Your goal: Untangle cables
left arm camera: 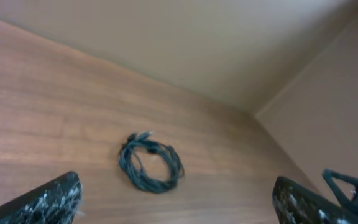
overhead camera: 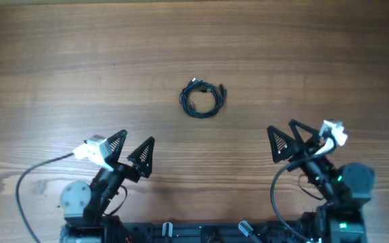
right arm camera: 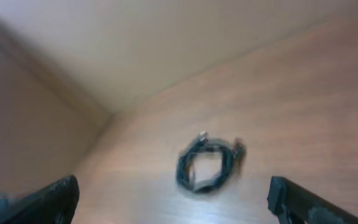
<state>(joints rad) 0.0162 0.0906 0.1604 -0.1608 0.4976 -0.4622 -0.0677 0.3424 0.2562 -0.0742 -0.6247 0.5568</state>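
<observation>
The cables (overhead camera: 203,98) lie as one small black coil on the wooden table, plug ends at its top. The coil also shows in the left wrist view (left arm camera: 151,163) and, blurred, in the right wrist view (right arm camera: 207,165). My left gripper (overhead camera: 128,148) is open and empty, below and left of the coil, well apart from it. My right gripper (overhead camera: 288,137) is open and empty, below and right of the coil, also apart. In each wrist view the coil lies ahead between the two spread fingers.
The wooden table (overhead camera: 194,47) spreads all round the coil. Thick black arm wires loop at the near edge by the left base (overhead camera: 20,189) and the right base (overhead camera: 275,196). A beige wall stands beyond the table's far edge (left arm camera: 229,50).
</observation>
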